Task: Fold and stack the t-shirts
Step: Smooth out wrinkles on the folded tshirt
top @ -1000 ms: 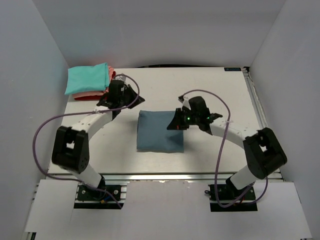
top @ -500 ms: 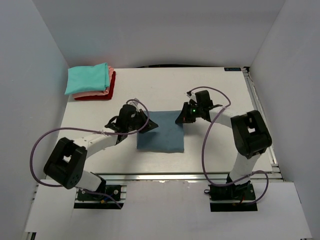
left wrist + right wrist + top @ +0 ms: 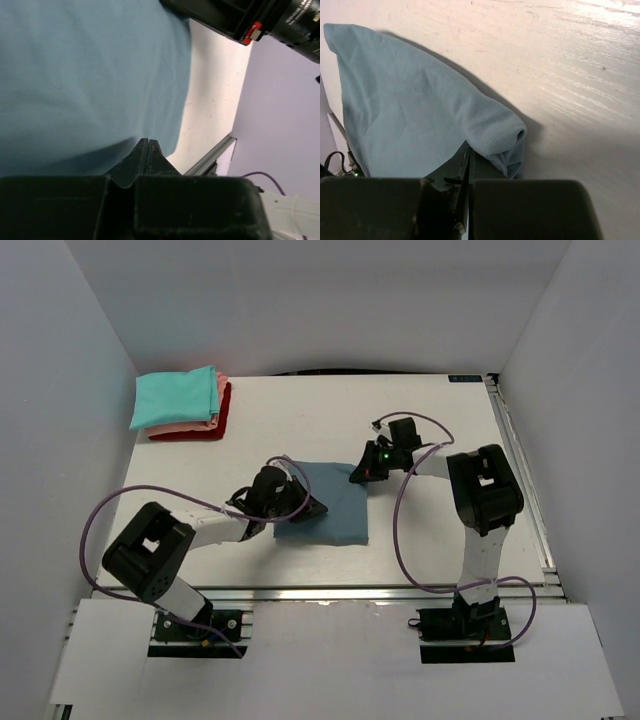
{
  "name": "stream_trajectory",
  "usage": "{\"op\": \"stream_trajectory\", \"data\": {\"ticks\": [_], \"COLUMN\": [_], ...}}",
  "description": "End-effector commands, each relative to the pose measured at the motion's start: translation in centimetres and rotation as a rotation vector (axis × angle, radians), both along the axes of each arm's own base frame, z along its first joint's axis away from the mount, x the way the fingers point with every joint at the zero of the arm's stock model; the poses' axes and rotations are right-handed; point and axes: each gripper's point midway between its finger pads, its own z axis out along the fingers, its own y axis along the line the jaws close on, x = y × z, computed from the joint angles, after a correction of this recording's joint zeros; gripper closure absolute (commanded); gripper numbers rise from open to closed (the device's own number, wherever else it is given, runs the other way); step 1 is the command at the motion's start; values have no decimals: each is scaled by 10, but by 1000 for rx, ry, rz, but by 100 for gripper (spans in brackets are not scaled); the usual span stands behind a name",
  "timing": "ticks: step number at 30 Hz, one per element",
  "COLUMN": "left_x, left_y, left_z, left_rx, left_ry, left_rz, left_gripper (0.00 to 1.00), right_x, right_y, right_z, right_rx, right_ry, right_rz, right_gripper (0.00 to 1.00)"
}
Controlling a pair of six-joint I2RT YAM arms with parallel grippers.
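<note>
Shirt (image 3: 335, 510), slate-blue, folded to a rectangle, lying in the middle of the table (image 3: 300, 420), well apart from the stack (image 3: 178, 405) of teal, pink and red shirts at the far left corner. Left claw (image 3: 312, 508) fully closed over its middle; right claw (image 3: 357, 477) fully closed at its far right corner, where the cloth bunches. Whether either pinches fabric cannot be told. Risk: a grip on the top layer alone would likely peel the fold open on the way to the stack.

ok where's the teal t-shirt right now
Top view: the teal t-shirt lies at the far left corner of the table, atop the salmon-pink t-shirt and red t-shirt.
</note>
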Motion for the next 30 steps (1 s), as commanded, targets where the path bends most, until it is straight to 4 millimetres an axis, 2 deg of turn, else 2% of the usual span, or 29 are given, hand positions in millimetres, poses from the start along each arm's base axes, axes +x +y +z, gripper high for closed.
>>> {"op": "stream_trajectory", "data": {"ticks": [1, 4, 8, 11, 13, 14, 16, 17, 19, 20, 23, 26, 27, 30], "left_x": [-5, -12, -27, -33, -41, -42, -47, -43, -44, -39, -41, -54, -50, -48], "left_y": [11, 18, 34, 41, 55, 59, 76, 82, 101, 104, 122, 141, 150, 162], "left_z": [-16, -37, -74, -83, -93, -89, -94, -85, -87, -75, -71, -78, -77, -61], "left_rx": [46, 71, 128, 146, 192, 197, 259, 265, 331, 333, 382, 465, 497, 534], "left_ry": [8, 34, 92, 111, 130, 119, 131, 99, 114, 77, 89, 138, 130, 101], "left_rz": [24, 31, 51, 74, 100, 106, 130, 142, 175, 183, 198, 187, 218, 239], "left_gripper": [100, 100, 100, 100, 100, 100, 100, 100, 100, 100, 100, 100, 100, 100], "right_x": [18, 21, 23, 25, 26, 26, 27, 27, 27, 26, 26, 27, 28, 30], "right_y": [3, 1, 0, -1, -1, -1, -2, -2, -2, -3, -3, -3, -3, -1], "right_z": [6, 1, -3, -3, -3, -3, -2, -2, -3, -4, -6, -7, -6, 5], "right_rx": [15, 12, 7, 3, 4, 3, 3, 1, -2, -3, -8, -8, -8, 3], "right_ry": [-58, -48, -46, -46, -46, -46, -49, -49, -51, -50, -45, -46, -47, -75], "right_rz": [8, 2, 1, -1, 0, 1, 2, 2, 6, 5, 1, -1, -3, 7], "right_gripper": [100, 100, 100, 100, 100, 100, 100, 100, 100, 100, 100, 100, 100, 100]}}
